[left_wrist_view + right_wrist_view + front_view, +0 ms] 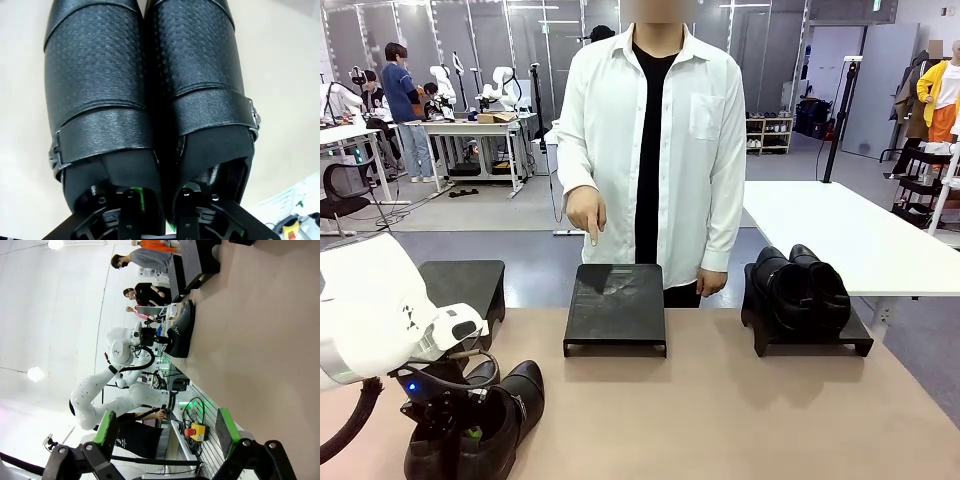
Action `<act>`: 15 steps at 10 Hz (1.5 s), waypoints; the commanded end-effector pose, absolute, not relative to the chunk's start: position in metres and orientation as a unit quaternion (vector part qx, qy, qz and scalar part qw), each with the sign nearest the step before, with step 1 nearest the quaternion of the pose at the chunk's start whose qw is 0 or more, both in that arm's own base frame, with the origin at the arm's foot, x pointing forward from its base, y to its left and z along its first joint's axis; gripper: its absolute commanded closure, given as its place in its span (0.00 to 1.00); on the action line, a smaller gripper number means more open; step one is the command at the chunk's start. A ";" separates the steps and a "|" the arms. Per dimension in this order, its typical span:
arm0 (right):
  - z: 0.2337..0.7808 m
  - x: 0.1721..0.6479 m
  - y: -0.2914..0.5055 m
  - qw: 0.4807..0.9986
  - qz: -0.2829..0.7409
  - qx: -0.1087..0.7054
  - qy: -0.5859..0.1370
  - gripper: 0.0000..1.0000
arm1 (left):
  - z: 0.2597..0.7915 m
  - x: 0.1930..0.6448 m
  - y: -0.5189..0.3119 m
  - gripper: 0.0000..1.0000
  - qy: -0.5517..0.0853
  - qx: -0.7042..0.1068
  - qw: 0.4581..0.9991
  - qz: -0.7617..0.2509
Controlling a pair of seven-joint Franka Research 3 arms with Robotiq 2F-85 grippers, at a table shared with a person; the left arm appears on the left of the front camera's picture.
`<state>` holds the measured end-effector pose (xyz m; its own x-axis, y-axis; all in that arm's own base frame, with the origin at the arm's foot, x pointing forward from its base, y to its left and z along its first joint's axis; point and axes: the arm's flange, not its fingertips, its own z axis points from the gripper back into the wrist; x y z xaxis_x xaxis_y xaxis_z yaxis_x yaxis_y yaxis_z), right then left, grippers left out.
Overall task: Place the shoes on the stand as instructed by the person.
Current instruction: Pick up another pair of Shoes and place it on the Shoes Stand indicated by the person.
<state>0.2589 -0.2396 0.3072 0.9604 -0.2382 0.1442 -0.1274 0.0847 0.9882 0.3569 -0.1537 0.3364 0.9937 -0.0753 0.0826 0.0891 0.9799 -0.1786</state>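
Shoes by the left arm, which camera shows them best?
The left wrist view: the shoes sit close up, side by side, straps and buckles clear, the left end effector at their openings. The front view has them partly behind that end effector and cut by the bottom edge; the right wrist view, small and sideways.

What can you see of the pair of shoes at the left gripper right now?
The near pair of shoes is glossy black leather, finely pebbled close up, each with a strap and metal buckle on its outer side. They sit side by side, touching, toes toward the far side, on the tan table at its near left. The left gripper has one of its fingers in each opening, the inner walls pinched between.
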 end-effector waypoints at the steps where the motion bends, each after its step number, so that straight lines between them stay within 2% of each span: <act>1: 0.309 0.257 -0.237 0.727 -0.038 0.671 -0.141 0.00 | 0.317 0.313 -0.139 1.00 -0.050 -0.102 0.993 -0.040; 5: 0.309 0.257 -0.237 0.727 -0.038 0.671 -0.141 0.00 | 0.371 0.319 -0.151 1.00 -0.057 -0.120 0.991 -0.017; 9: 0.309 0.257 -0.237 0.727 -0.038 0.671 -0.141 0.00 | 0.435 0.334 -0.158 1.00 -0.050 -0.093 0.993 -0.052; 14: 0.309 0.257 -0.237 0.727 -0.038 0.671 -0.141 0.00 | 0.454 0.331 -0.156 1.00 -0.067 -0.107 0.989 -0.075; 15: 0.309 0.257 -0.237 0.727 -0.038 0.671 -0.141 0.00 | 0.441 0.333 -0.153 1.00 -0.042 -0.096 0.992 -0.074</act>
<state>0.2590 -0.2394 0.3072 0.9605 -0.2378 0.1442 -0.1274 0.0848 0.9882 0.3302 -0.1545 0.4434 0.9829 -0.1554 0.0987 0.1728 0.9635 -0.2044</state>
